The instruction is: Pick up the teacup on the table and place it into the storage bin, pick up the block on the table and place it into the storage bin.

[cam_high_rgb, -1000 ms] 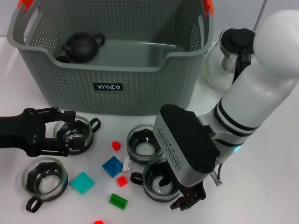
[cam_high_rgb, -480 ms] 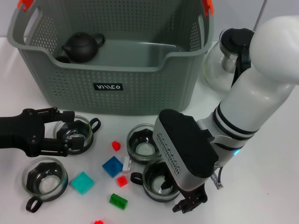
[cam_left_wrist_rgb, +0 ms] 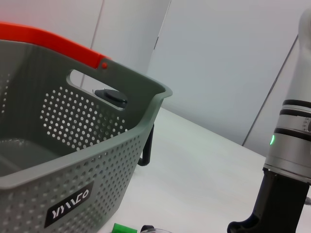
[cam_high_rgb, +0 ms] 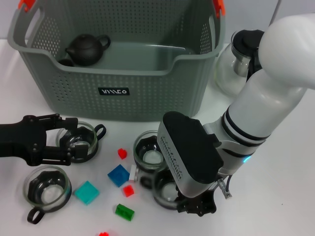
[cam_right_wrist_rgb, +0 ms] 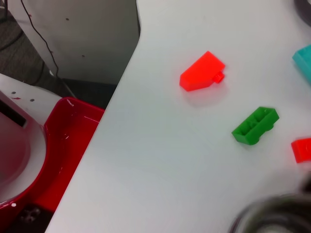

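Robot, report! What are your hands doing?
Left hand open above a teacup. Right hand down at another teacup. Storage bin holds a teapot.

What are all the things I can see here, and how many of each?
storage bin: 1, grey-green, back of table
teapot: 1, dark, inside the bin
glass pot: 1, clear with black lid, right of bin
teacups: 4, clear glass, in front of bin; one below the left claw, one front left, one middle, one under the right arm
blocks: red ones, blue, teal, green, scattered between cups
left claw: black, above a teacup
right claw: black, at the front teacup
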`<state>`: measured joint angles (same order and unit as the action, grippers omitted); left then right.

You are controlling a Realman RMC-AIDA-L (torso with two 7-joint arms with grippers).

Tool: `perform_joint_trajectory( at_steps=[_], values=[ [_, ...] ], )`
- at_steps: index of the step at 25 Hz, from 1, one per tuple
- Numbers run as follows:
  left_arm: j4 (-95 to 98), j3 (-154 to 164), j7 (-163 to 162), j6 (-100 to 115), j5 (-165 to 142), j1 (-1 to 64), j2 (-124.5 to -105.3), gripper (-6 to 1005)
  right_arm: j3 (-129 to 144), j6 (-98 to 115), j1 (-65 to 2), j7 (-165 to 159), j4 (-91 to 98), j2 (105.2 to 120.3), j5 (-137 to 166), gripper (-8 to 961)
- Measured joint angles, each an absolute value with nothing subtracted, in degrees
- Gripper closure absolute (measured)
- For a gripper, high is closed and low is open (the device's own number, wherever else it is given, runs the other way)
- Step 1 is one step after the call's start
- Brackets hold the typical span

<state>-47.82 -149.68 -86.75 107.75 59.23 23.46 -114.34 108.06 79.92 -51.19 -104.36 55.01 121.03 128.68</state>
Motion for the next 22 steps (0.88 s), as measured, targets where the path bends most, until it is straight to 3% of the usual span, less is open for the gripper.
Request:
perform_joint_trajectory(
  at_steps=[9,22],
  values=[
    [-47.8,-149.7,-86.7,107.8,59.2,23.5,-114.34,70,108.0,80.5,-51.0,-105.9,55.9,120.9,128.4,896],
    [-47.8,-149.7,-86.7,107.5,59.5,23.5,-114.28,71,98.7,96.1,-49.6,-111.0,69.3,120.22,128.7,895]
  ],
)
